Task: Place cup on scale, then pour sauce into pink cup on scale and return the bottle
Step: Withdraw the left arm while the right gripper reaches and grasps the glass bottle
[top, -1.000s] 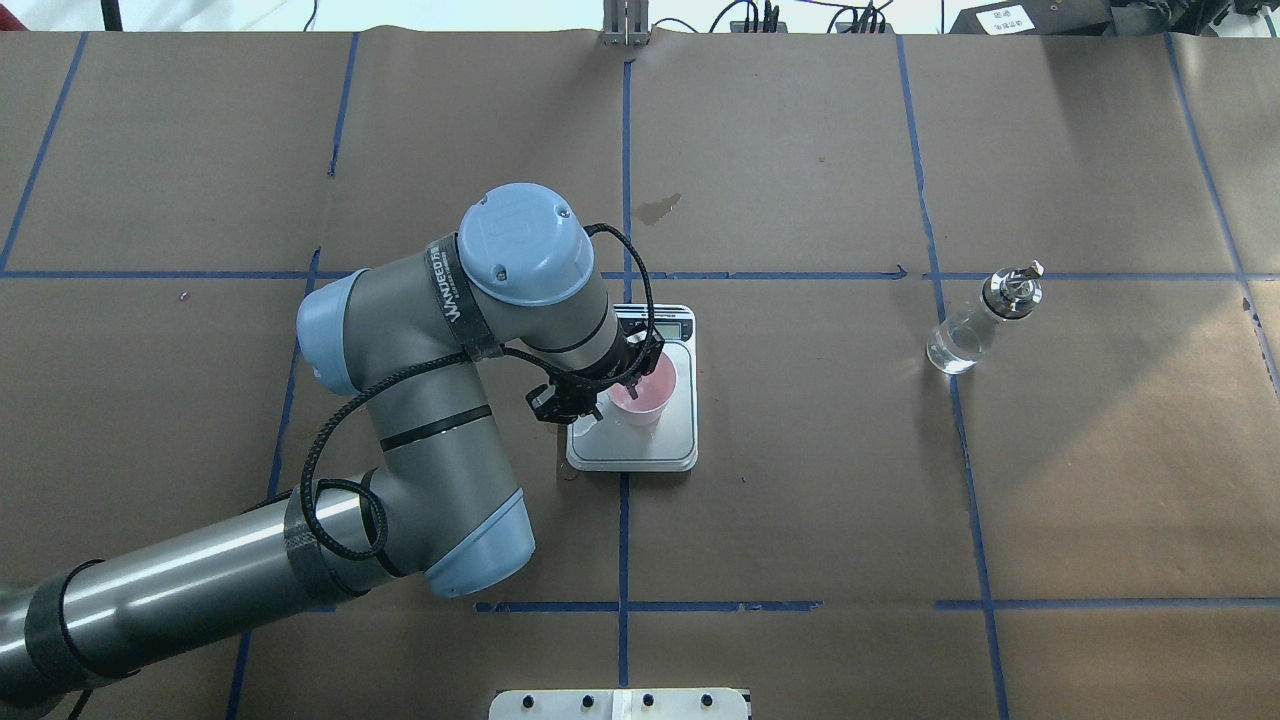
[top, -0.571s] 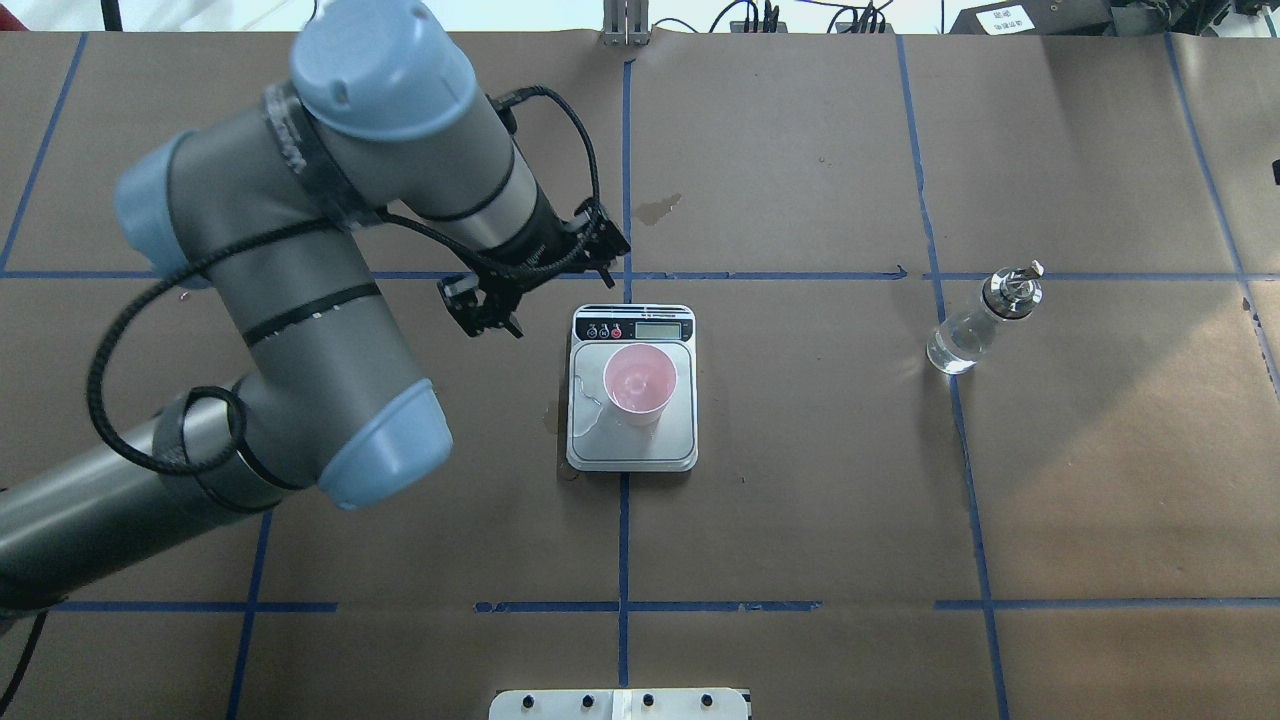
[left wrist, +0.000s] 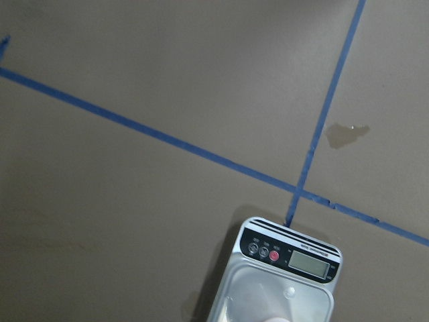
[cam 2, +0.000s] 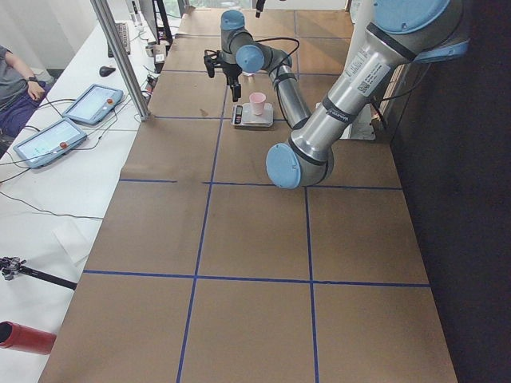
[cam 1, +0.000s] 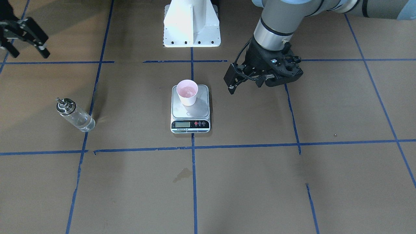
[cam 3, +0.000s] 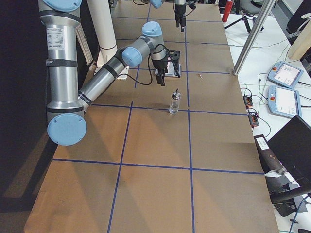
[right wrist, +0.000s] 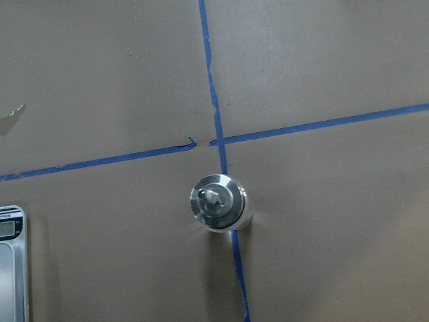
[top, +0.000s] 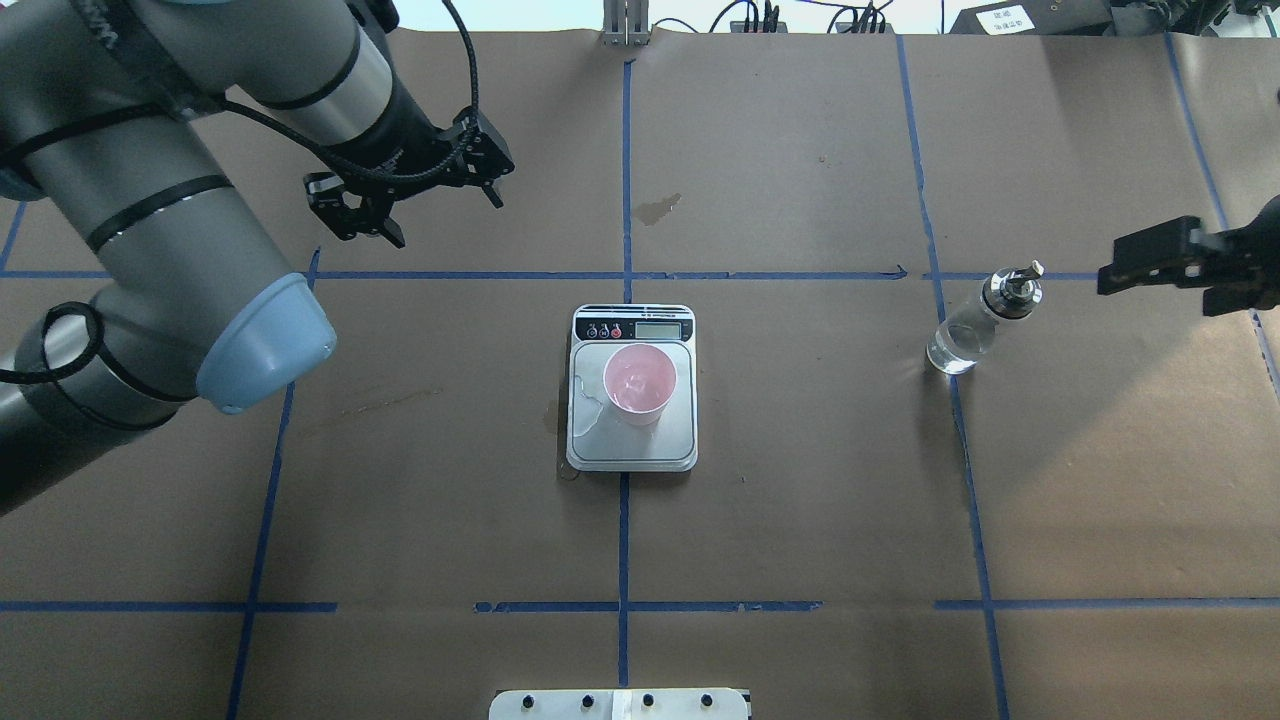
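The pale pink cup [top: 640, 380] stands upright on the steel plate of the scale [top: 672, 442] at the table's middle; both also show in the front view, cup [cam 1: 187, 91] on scale [cam 1: 196, 113]. My left gripper [top: 415, 192] is open and empty, raised to the left of the scale, to its right in the front view [cam 1: 263, 78]. The clear glass bottle [top: 972, 328] with a metal spout stands upright at the right, untouched. My right gripper [top: 1180, 270] hovers open just right of the bottle's top. The right wrist view looks straight down on the bottle [right wrist: 218, 201].
Brown paper with blue tape lines covers the table. A dark stain [top: 657, 208] lies beyond the scale. The white robot base [cam 1: 191, 22] is at the near edge. Operator tablets [cam 2: 88, 104] and a seated person [cam 2: 12, 88] are beside the table's far side.
My left gripper let go of the cup on the scale, then rose and drew away to the left. My right gripper has come into view beside the bottle.
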`<state>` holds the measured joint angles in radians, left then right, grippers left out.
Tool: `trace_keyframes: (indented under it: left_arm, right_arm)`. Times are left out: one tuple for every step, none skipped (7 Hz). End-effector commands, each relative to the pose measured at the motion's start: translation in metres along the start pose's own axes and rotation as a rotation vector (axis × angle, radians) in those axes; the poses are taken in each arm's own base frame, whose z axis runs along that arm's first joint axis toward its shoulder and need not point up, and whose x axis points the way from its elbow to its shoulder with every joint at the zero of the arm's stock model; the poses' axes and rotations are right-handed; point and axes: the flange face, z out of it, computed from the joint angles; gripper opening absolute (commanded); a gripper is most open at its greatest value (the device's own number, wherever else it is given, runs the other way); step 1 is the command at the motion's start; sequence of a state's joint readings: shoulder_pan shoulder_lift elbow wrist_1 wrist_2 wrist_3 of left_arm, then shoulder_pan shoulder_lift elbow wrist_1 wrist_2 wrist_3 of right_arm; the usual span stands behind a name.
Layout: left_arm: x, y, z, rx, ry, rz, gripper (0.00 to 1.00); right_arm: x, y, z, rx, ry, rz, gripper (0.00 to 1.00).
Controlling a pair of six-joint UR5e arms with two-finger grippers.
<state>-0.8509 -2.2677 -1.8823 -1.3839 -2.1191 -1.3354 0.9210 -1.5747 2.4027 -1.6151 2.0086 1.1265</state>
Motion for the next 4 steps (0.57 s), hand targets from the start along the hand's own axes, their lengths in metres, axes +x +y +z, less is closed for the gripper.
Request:
trace_keyframes:
  left_arm:
    - [-0.049, -0.031, -0.020, 0.049, -0.025, 0.079, 1.00]
    - [-0.071, -0.047, -0.023, 0.065, -0.048, 0.129, 1.00]
    - [-0.113, -0.074, -0.030, 0.088, -0.090, 0.197, 1.00]
    - [-0.163, -0.104, -0.042, 0.111, -0.137, 0.261, 1.00]
  right_arm:
    - [-0.025, 0.075, 0.046, 0.191, 0.006, -0.017, 1.00]
    - [-0.017, 0.081, 0.058, 0.247, -0.003, -0.039, 1.00]
    - [-0.014, 0.081, 0.075, 0.301, 0.024, -0.053, 1.00]
    - [-0.014, 0.089, 0.102, 0.383, 0.070, -0.094, 1.00]
